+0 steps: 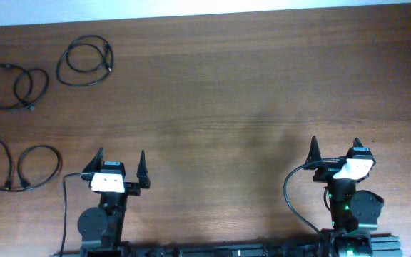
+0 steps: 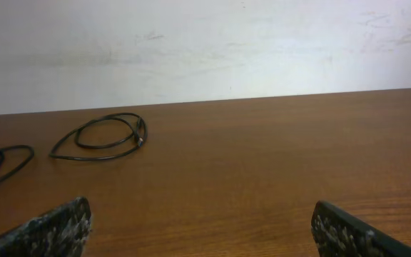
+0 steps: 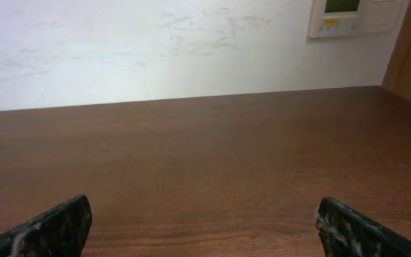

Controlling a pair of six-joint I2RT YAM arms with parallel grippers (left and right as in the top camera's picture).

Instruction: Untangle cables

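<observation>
Thin black cables lie at the table's left in the overhead view: one loop (image 1: 110, 58) at the back, a coiled, crossing one (image 1: 28, 71) to its left, and further loops (image 1: 60, 165) near the left edge. My left gripper (image 1: 120, 157) stands open near the front, right of those last loops, holding nothing. The right gripper (image 1: 335, 146) is open too, far from any cable. In the left wrist view, the back loop (image 2: 140, 132) and part of another cable (image 2: 27, 151) lie ahead of my gripper (image 2: 202, 223). The right wrist view shows only wood between the right gripper's (image 3: 204, 223) fingers.
The brown wooden table (image 1: 234, 93) meets a white wall (image 2: 205, 50) at its far edge. A wall panel (image 3: 352, 18) hangs at the upper right in the right wrist view. Thicker black robot wires (image 1: 289, 196) curl beside the right arm's base.
</observation>
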